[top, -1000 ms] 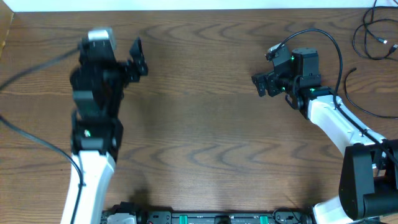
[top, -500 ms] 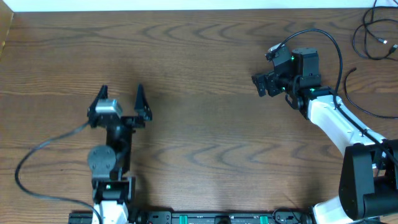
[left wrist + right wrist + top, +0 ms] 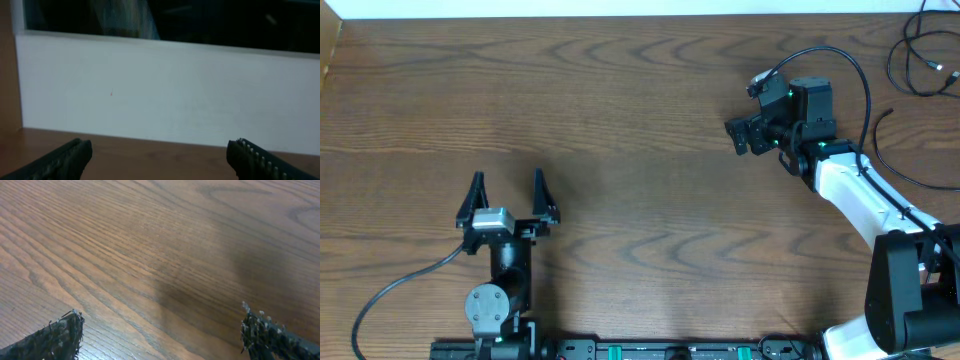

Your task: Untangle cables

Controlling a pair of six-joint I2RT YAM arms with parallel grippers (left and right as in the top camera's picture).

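Observation:
The cables [image 3: 920,62] lie as thin black loops at the table's far right corner. A further black strand [image 3: 886,150] curves just right of the right arm. My right gripper [image 3: 737,137] hangs open over bare wood, facing left, well apart from the cables. In the right wrist view its gripper [image 3: 162,330] has nothing between the fingertips. My left gripper [image 3: 507,188] stands open near the front left, facing the far edge. The left wrist view shows its gripper [image 3: 160,152] empty, and no cable appears in either wrist view.
A white wall [image 3: 165,90] rises behind the table's far edge. The right arm's own thick black wire [image 3: 850,62] arcs over its wrist. The left arm's wire [image 3: 400,285] loops through the air at the front left.
The left arm has drawn back from the far left of the table to the front edge near its base, gripper still open. The right arm has not moved.

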